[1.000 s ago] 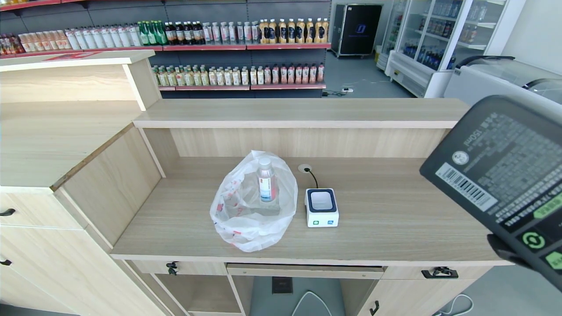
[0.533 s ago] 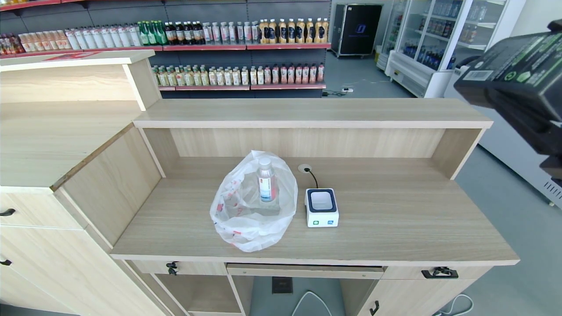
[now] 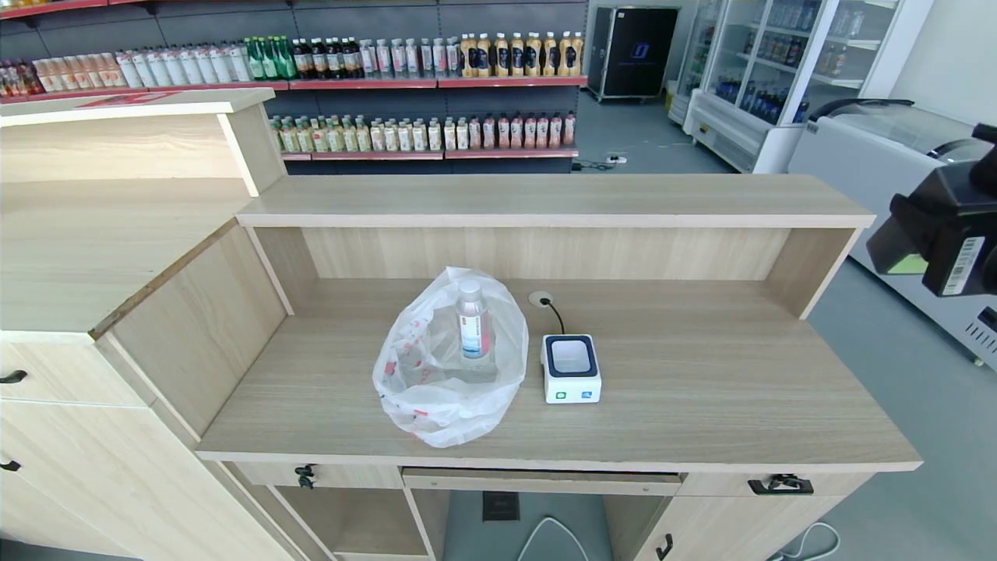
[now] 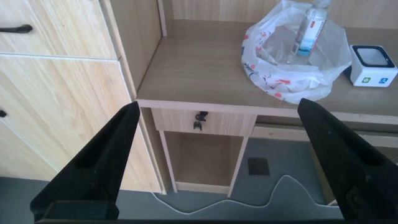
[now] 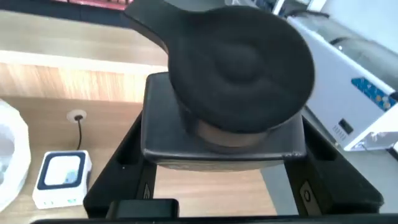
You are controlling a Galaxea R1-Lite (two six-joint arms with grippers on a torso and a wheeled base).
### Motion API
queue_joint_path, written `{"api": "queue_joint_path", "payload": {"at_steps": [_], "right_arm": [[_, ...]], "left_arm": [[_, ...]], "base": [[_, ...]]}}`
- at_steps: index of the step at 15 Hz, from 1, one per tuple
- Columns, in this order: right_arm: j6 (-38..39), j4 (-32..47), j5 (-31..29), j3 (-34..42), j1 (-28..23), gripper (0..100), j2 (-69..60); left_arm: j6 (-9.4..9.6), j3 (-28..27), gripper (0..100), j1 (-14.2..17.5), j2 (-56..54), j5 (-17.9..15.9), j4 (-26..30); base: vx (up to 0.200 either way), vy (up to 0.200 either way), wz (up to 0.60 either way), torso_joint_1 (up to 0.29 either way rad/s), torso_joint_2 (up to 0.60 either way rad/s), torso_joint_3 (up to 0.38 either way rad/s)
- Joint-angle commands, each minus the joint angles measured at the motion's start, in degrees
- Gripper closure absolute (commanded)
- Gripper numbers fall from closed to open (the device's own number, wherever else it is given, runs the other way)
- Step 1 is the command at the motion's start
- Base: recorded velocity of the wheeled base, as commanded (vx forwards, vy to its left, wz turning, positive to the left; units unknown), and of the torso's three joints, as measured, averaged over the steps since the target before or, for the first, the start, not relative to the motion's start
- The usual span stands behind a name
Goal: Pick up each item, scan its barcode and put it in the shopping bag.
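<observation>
Swung away from the head camera over the last second, the black bottle (image 3: 931,226) first filled the lower right of that view, then rose to the upper right. It now hangs smaller at the right edge, past the right end of the counter (image 3: 701,389) and well apart from the barcode scanner (image 3: 571,368). A white barcode label on the right hand faces the head camera.

The right hand (image 5: 224,155) is clamped on the black bottle, one finger against each side of its body. The bottle's round cap points at the wrist camera, with the counter and scanner farther off beyond it.

The left hand (image 4: 217,109) is held high in front of the counter's left end, its fingers spread apart with nothing between them.

On the counter the white plastic shopping bag (image 3: 424,389) lies open just left of the scanner. A clear drink bottle (image 3: 473,321) stands upright inside it. The scanner's black cable (image 3: 554,315) runs back to a hole in the counter.
</observation>
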Motion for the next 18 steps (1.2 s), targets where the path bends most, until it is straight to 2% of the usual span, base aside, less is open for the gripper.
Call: {"api": "queue_joint_path", "payload": {"at_steps": [1, 2, 4, 6, 8, 12, 15, 18], "right_arm": [[6.1, 7.2, 1.0, -0.2, -4.9, 100, 1.4], [9.8, 11.6, 1.8, -0.5, -7.1, 100, 1.8], [12.2, 17.3, 4.1, -0.5, -12.2, 100, 2.3], [12.2, 18.1, 9.0, -0.5, -16.0, 100, 2.6], [15.6, 15.1, 9.7, -1.3, -16.7, 100, 5.4], [16.9, 14.6, 12.0, -3.4, -16.5, 100, 9.3], [28.4, 14.2, 23.0, -3.8, -16.7, 100, 10.5], [37.3, 14.2, 24.1, -3.5, -17.8, 100, 13.6]], "left_arm": [[-0.01, 0.0, 0, 0.0, 0.0, 0.0, 0.0], [-0.01, 0.0, 0, 0.0, 0.0, 0.0, 0.0], [-0.01, 0.0, 0, 0.0, 0.0, 0.1, 0.0], [-0.01, 0.0, 0, 0.0, 0.0, 0.0, 0.0], [-0.01, 0.0, 0, 0.0, 0.0, 0.1, 0.0], [-0.01, 0.0, 0, 0.0, 0.0, 0.0, 0.0], [-0.01, 0.0, 0, 0.0, 0.0, 0.0, 0.0], [-0.01, 0.0, 0, 0.0, 0.0, 0.0, 0.0]], "base": [[0.000, 0.000, 0.00, 0.000, 0.00, 0.000], [0.000, 0.000, 0.00, 0.000, 0.00, 0.000], [0.000, 0.000, 0.00, 0.000, 0.00, 0.000], [0.000, 0.000, 0.00, 0.000, 0.00, 0.000], [0.000, 0.000, 0.30, -0.001, 0.00, 0.001], [0.000, 0.000, 0.60, -0.001, 0.00, 0.005], [0.000, 0.000, 0.20, 0.002, 0.00, -0.001], [0.000, 0.000, 0.00, 0.000, 0.00, 0.000]]}}
